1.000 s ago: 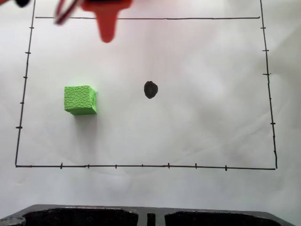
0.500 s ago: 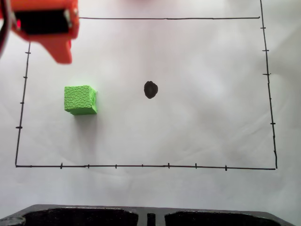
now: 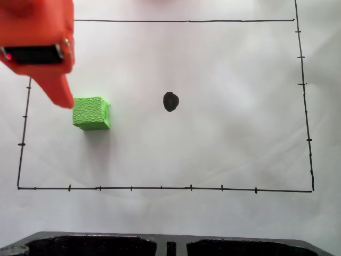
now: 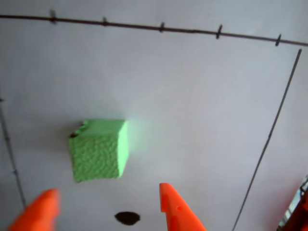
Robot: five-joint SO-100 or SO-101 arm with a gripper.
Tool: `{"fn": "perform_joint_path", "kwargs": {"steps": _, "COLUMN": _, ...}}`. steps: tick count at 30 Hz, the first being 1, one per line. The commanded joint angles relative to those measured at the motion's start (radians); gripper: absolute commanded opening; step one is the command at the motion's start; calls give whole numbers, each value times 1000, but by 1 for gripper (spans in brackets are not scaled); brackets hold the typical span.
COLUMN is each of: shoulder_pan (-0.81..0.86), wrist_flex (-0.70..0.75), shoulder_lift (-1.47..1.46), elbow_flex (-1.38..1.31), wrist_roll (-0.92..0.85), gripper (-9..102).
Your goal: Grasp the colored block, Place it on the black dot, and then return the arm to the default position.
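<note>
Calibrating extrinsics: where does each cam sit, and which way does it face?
Fixed view: above the sheet, looking down; orange arm enters top left, finger tip beside the cube, dot to the cube's right.
Wrist view: rides the gripper, looking down past its spread orange fingertips at cube, dot and border lines.
Shared: cube, dot, border, gripper.

One block, one dot, one arm on a marked sheet.
A single green cube (image 3: 91, 113) at nine o'clock, one black blot (image 3: 170, 101) near centre, one orange gripper (image 4: 108, 208) showing two fingertips (image 4: 169, 201), one drawn rectangular border (image 3: 160, 188).
</note>
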Motion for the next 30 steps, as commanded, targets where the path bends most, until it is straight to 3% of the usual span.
{"fn": "perform_joint_path", "kwargs": {"steps": 1, "shoulder_pan": 11, "wrist_flex": -8, "shoulder_lift": -6, "elbow_flex": -51, "wrist_roll": 5, "gripper": 34}}
{"fn": "perform_joint_path", "kwargs": {"steps": 30, "shoulder_pan": -29, "wrist_flex": -61, "shoulder_lift": -334, "elbow_flex": -232, "wrist_roll": 6, "gripper": 35}}
